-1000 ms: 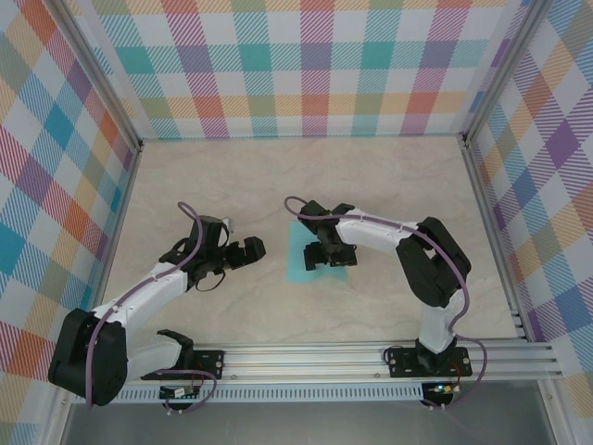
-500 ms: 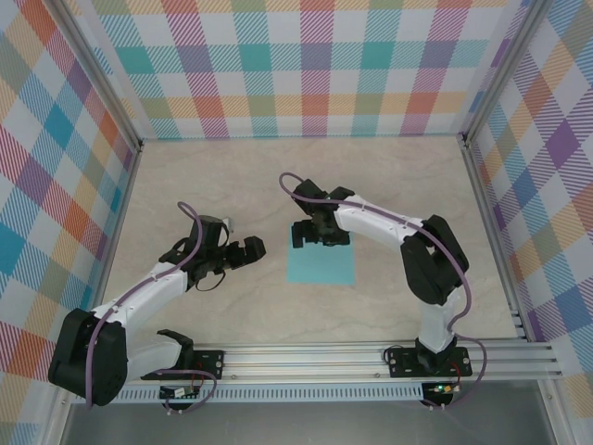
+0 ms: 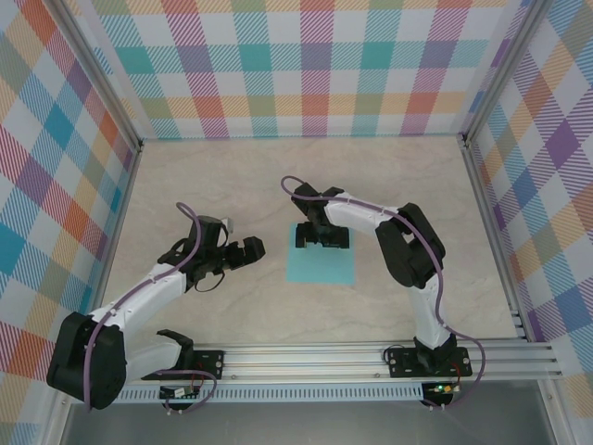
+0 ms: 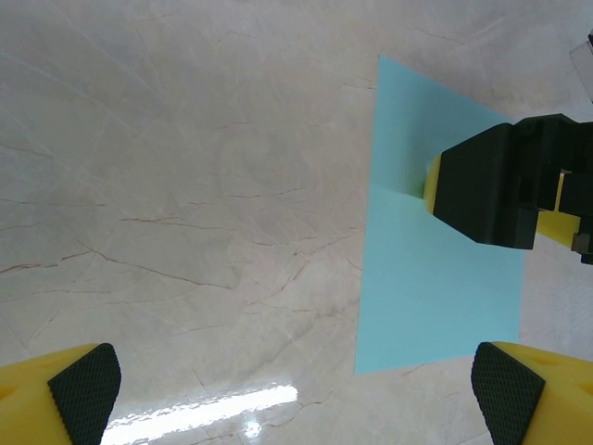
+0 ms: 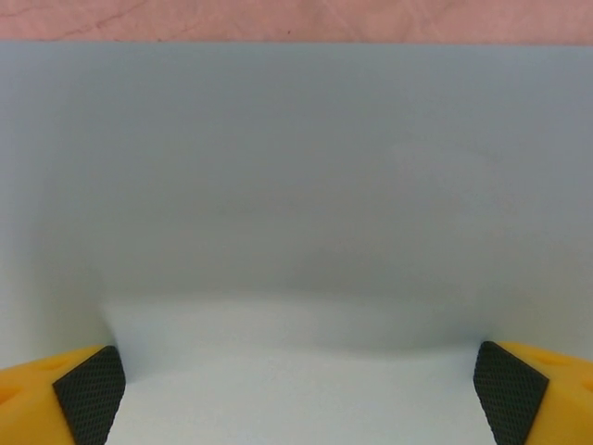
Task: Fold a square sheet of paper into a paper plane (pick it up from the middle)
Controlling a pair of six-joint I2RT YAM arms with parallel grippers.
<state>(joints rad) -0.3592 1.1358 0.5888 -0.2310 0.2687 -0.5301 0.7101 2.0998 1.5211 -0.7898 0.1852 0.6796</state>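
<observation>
At right wrist, right fingers (image 5: pixel 88 408) wide astride paper (image 5: pixel 296 185); left fingers (image 4: pixel 83 403) wide over table (image 4: pixel 185 185).

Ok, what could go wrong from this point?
The right gripper sits at the far edge of the square sheet of paper, not its middle; a pinch there may lift it lopsided. The left wrist view shows the sheet flat beside that gripper; pressing down could set a stray crease.

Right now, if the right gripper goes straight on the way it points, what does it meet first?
The square sheet of paper, almost at once. The right gripper points down at its far part, fingers open, with nothing in between. Whether the fingers touch it, I cannot tell.
</observation>
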